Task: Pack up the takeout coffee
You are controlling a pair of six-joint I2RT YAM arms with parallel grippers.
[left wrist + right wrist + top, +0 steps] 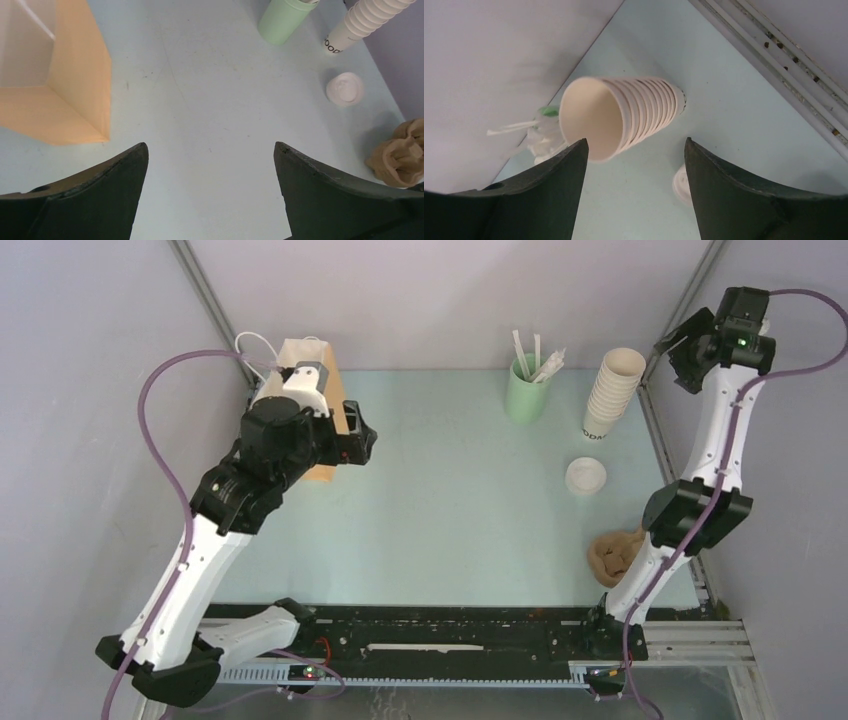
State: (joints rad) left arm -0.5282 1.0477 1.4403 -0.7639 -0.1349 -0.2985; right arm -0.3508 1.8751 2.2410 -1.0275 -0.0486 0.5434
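Near the cup stack [612, 390], 1 stack of lids stands; left claw [210, 146] and right claw [635, 141] gape empty

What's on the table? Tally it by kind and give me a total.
Bag: 1
Green cup of sticks: 1
Cup stack: 1
Stack of lids: 1
Brown wad: 1
Total: 5
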